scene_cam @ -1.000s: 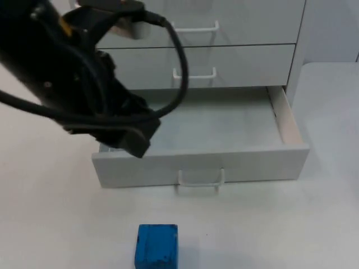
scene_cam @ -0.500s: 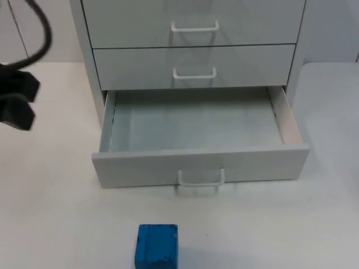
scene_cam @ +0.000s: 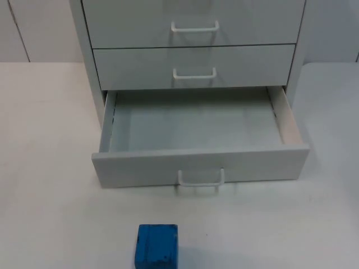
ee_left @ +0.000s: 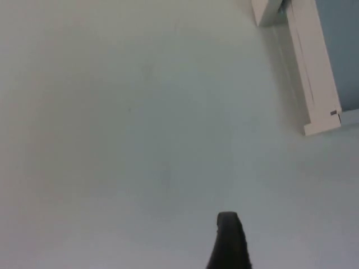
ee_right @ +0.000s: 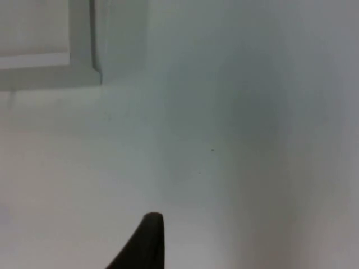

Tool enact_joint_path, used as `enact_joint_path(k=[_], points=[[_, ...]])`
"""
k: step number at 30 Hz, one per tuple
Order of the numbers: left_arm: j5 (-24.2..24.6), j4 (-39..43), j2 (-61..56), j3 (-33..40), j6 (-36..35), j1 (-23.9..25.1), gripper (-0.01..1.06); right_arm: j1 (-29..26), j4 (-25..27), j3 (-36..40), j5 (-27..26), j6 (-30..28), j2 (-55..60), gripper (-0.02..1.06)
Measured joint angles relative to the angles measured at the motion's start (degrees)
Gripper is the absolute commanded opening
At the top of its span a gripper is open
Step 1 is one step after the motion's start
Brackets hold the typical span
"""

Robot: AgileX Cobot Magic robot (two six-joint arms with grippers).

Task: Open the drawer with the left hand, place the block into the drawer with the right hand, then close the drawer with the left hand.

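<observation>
Bottom drawer [scene_cam: 196,126] is open; next we need right tool [ee_right: 147,241] on blue block [scene_cam: 157,245]. Can't tell either tool's opening.

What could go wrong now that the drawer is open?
The block sits in front of the drawer, so carrying it in means clearing that front wall; too low and it could bump. The handle juts toward the block, which might snag a reaching arm. Both grippers are over bare table, away from the block.
</observation>
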Motion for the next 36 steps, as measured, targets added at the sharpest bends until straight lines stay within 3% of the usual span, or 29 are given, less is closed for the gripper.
enact_joint_path(k=[7, 13, 23, 26, 30, 36], points=[[0.11, 0.00, -6.62, 2.85, -0.42, 0.00, 0.59, 1.62, 4.14, 0.00, 0.11, -4.43, 0.00, 1.04], [1.10, 1.01, -11.15, 2.85, -0.50, 0.00, 0.59, 9.62, 4.40, 0.00, 0.11, -5.40, 0.00, 1.04], [1.50, 2.11, -12.04, 2.85, -0.56, 0.00, 0.59, 32.86, 4.40, -1.74, -2.61, -3.08, 2.02, 1.04], [1.50, 2.11, -12.04, 2.85, -0.56, 0.00, 0.59, 37.01, 4.09, -2.85, -3.66, -2.50, 3.78, 1.04], [1.50, 2.11, -12.04, 2.85, -0.56, 0.00, 0.59, 46.24, -0.83, -7.53, -5.12, 1.43, 12.63, 1.04], [1.50, 2.33, -12.04, 2.85, -0.56, 0.00, 0.59, 51.80, -5.54, -13.96, -5.47, 2.76, 24.10, 1.04]])
